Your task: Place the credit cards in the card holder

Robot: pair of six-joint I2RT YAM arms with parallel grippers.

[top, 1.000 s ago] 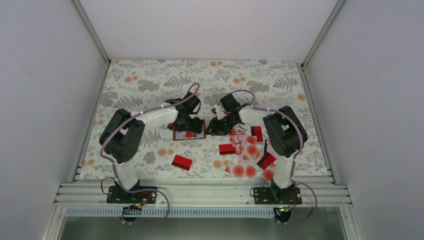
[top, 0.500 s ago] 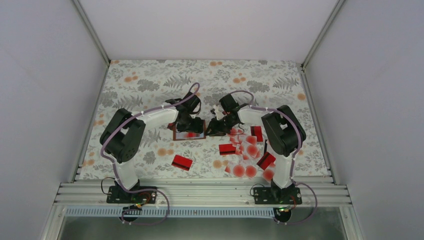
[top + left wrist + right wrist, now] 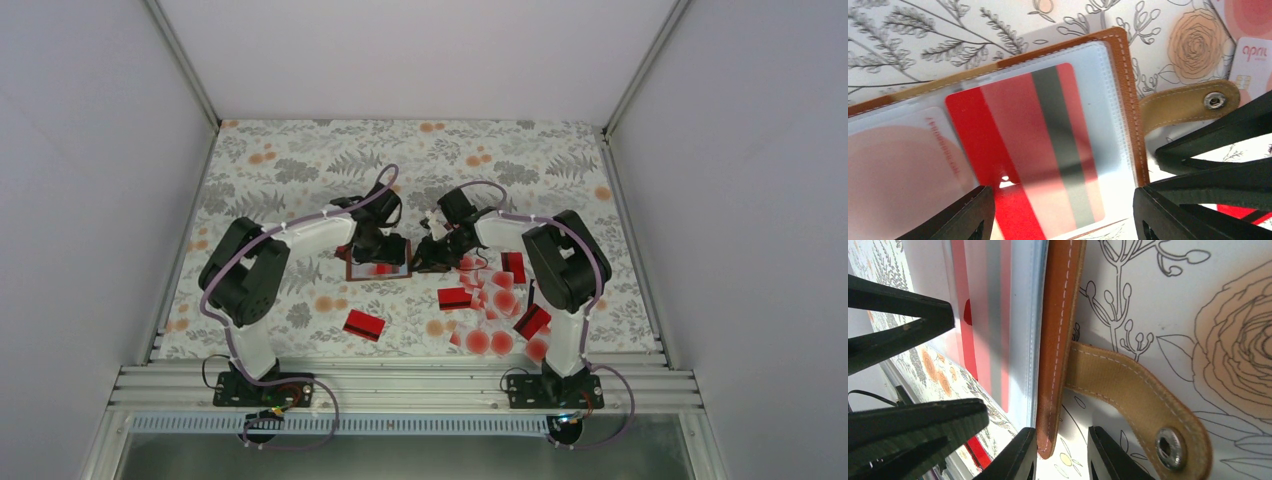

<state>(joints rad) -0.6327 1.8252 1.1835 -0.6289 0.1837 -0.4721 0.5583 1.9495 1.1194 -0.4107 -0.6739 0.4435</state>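
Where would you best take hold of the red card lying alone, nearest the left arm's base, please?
Take the lone red card across its short width, near the middle, coming straight down from above. It lies flat on the tablecloth, apart from the other cards, so both long edges are free.

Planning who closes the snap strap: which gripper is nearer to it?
Right. The right gripper straddles the card holder edge beside the snap strap; the left gripper is over its pockets.
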